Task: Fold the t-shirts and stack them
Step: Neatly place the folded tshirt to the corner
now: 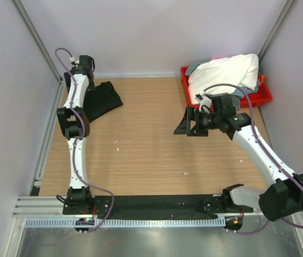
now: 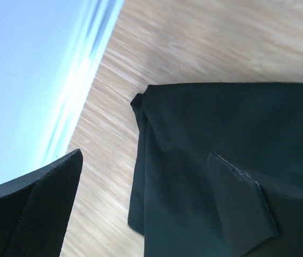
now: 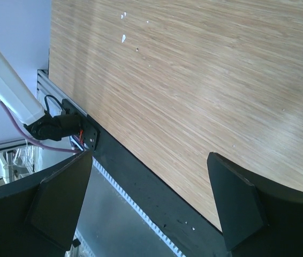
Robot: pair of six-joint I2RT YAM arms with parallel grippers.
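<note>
black t-shirt (image 2: 205,118), below spread left gripper (image 2: 145,160)

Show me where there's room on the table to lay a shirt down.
The bare wood in the middle of the table, between the black t-shirt and the right gripper, is free. Crowded at the far right: the red tray is heaped with the white t-shirt.
</note>
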